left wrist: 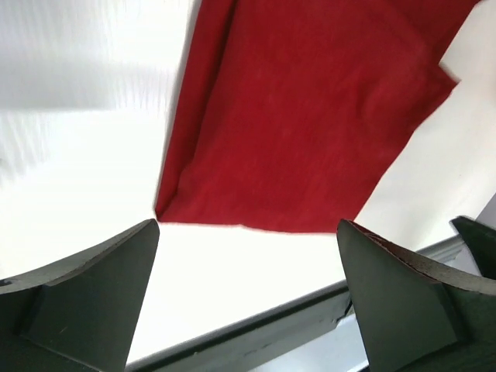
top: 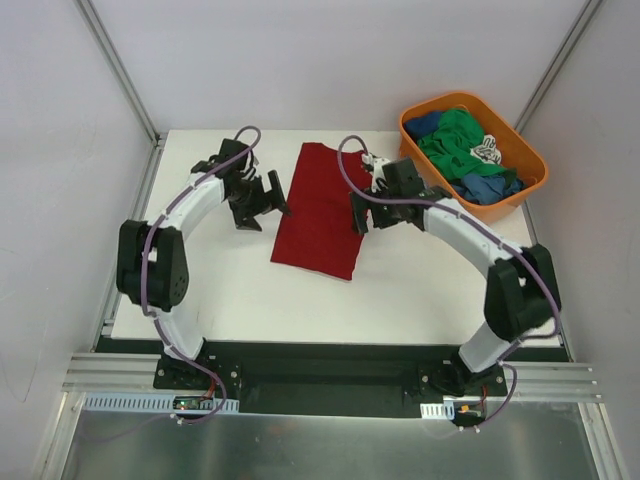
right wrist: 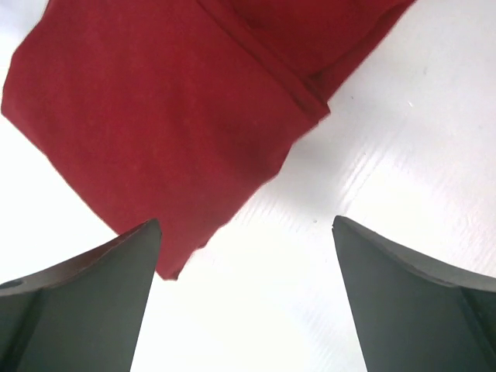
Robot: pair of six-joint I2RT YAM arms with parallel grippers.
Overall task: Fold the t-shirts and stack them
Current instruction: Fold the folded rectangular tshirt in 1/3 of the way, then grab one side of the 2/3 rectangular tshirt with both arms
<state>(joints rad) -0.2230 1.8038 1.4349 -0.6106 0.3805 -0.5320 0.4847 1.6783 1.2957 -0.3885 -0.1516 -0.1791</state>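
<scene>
Tees: one dark red t-shirt (top: 322, 210) on the table (top: 420, 290), left of the orange tub (top: 536, 158), folded into a strip, long axis far-to-near; one green tee (top: 455, 140) plus blue cloth (top: 490, 187) inside the tub. Two grippers flanking the strip, left gripper (top: 265, 212) and right gripper (top: 368, 208), both spread wide, empty.

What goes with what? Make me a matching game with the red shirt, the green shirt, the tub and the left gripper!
1. red shirt
2. green shirt
3. tub
4. left gripper

a. orange, far right on the table
b. open, holding nothing
c. lying flat between the two arms
d. bunched up inside the tub

Pairs: 1-c, 2-d, 3-a, 4-b
</scene>
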